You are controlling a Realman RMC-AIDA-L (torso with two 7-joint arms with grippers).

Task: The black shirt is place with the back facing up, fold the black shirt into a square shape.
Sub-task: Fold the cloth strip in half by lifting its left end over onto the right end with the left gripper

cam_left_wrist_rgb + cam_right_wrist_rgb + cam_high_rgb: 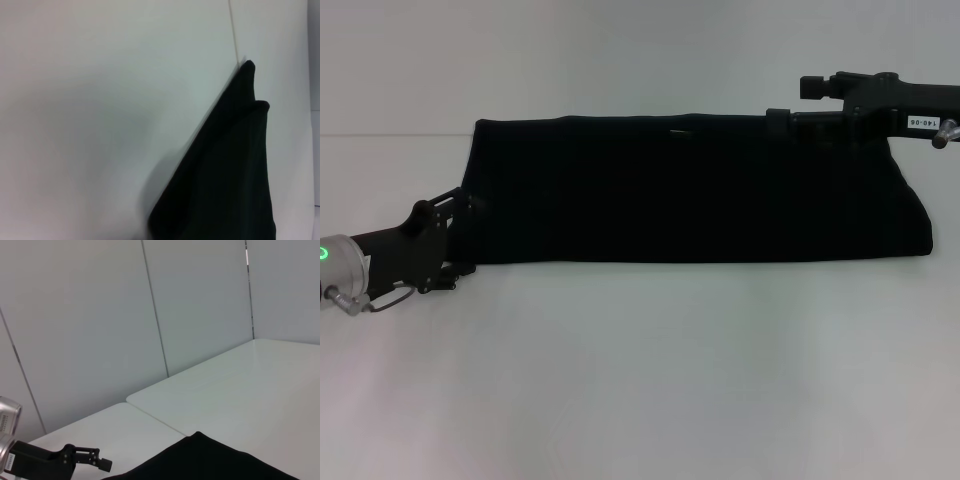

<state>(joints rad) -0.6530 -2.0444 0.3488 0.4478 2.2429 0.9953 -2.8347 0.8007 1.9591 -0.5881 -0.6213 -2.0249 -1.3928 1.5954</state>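
Observation:
The black shirt (690, 190) lies on the white table as a long folded band that runs from left to right. My left gripper (460, 235) is at the band's left end, by its near corner. My right gripper (778, 120) is at the band's far edge toward the right end. The left wrist view shows a folded corner of the shirt (230, 180) on the table. The right wrist view shows a shirt edge (210, 460) and, farther off, the left gripper (97, 460).
The white table (640, 380) spreads wide in front of the shirt. A seam between two tabletops (160, 417) runs under the far part of the shirt. Grey wall panels (150, 315) stand past the table's far edge.

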